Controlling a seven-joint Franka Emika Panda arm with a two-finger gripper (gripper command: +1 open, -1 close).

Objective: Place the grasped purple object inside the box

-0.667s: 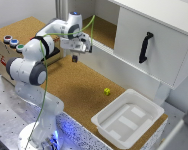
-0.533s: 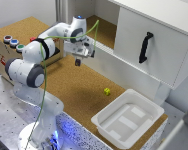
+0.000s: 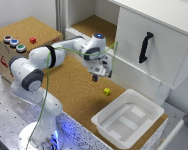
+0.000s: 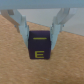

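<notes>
One end effector, fingers closing on the purple object from both sides, is carrying it clear above the cork table so it can travel. Box is waiting open-topped toward the exterior view's right, well apart; yellow cube is lying between.

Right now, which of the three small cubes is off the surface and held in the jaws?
The purple object, dark and held above the cork. The yellow cube lies on the cork; the red cube sits on the button box.
</notes>
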